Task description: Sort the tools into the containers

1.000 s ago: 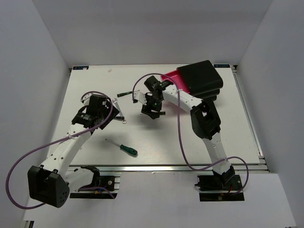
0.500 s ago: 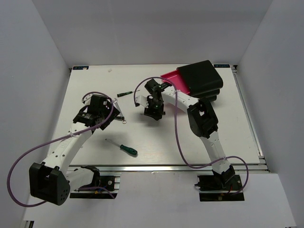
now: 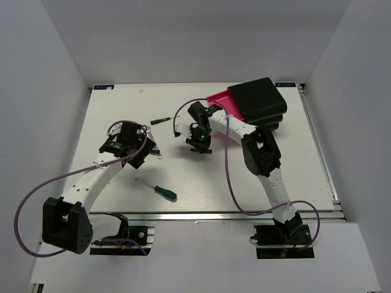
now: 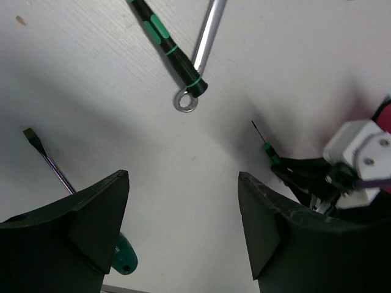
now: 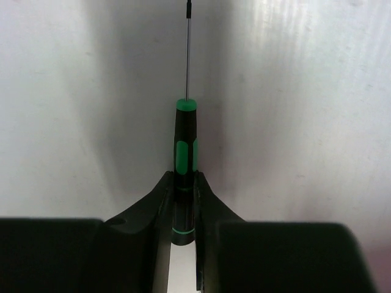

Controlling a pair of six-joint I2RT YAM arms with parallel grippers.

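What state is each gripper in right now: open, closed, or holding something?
Left gripper: open, holding nothing.
Right gripper: fingers closed on the handle of a precision screwdriver.

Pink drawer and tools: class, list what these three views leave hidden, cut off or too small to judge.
- Top view: pink drawer is partly covered by the right arm and black cabinet; contents uncertain.
- Left wrist view: wrench and dark screwdriver run off the top edge.
- Left wrist view: green-handled screwdriver handle sits behind a finger of the left gripper.
- Right wrist view: precision screwdriver tip reaches the top edge.
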